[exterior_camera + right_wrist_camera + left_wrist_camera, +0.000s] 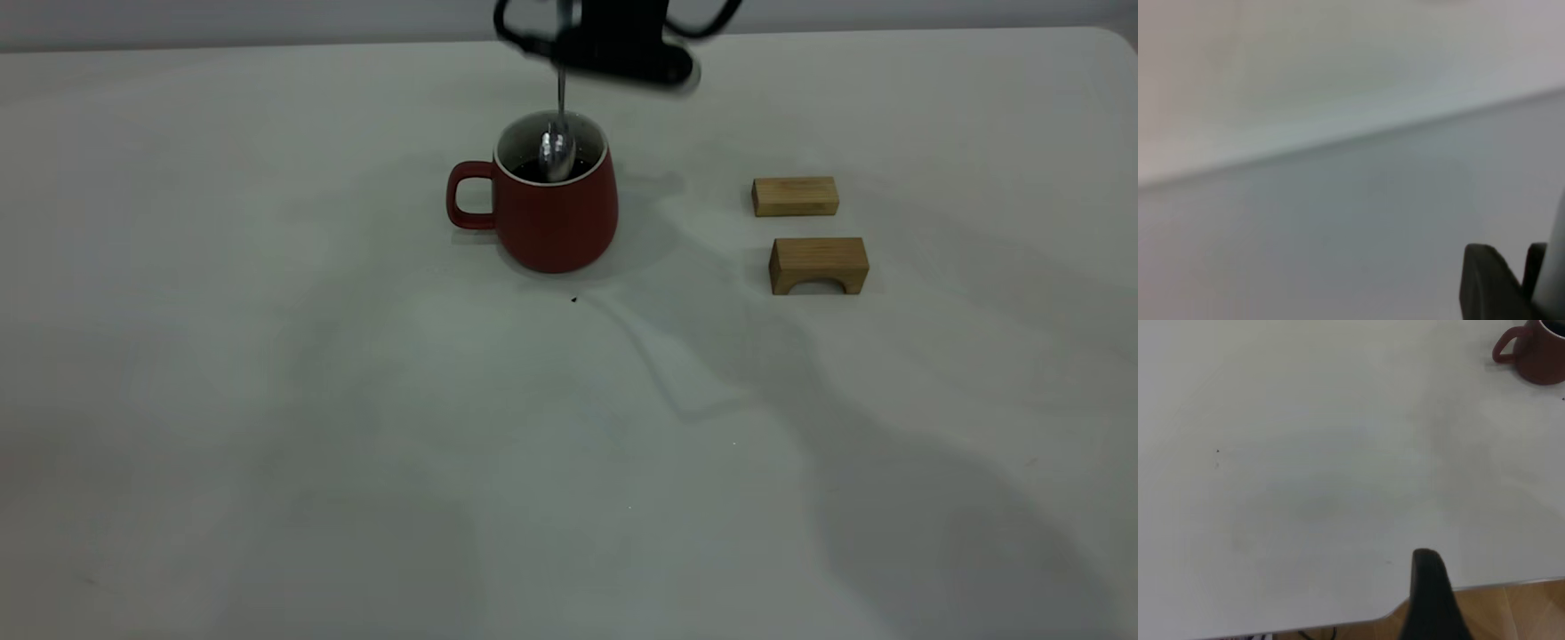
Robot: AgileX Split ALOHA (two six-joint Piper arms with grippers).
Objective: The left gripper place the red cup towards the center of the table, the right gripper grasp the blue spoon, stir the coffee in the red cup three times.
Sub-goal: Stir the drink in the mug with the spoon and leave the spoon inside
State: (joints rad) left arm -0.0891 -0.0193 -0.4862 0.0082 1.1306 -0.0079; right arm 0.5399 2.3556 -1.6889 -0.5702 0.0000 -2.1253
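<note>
The red cup [553,206] is standing upright toward the middle of the table [267,400], its loop handle pointing to the exterior view's left, and dark coffee [533,169] is showing against its white inside. The blue spoon [557,151] is hanging almost vertically into the cup, its grey metal bowl dipping at the coffee's surface and its neck running up into the right gripper [569,53], which is hovering directly above the cup at the top edge of the exterior view; the gripper is clamping the spoon from above, though the handle itself is hidden by the black body. In the right wrist view two dark fingertips are showing, with a pale edge just beside them. The left gripper [1431,600] is hanging well apart from the cup, near the table's edge, with a single black finger in sight, so whether its claw is open I cannot tell. Two tan wooden blocks [794,196] are lying to the right of the cup, one behind the other, and a tiny dark speck [573,300] is lying just in front of the cup
</note>
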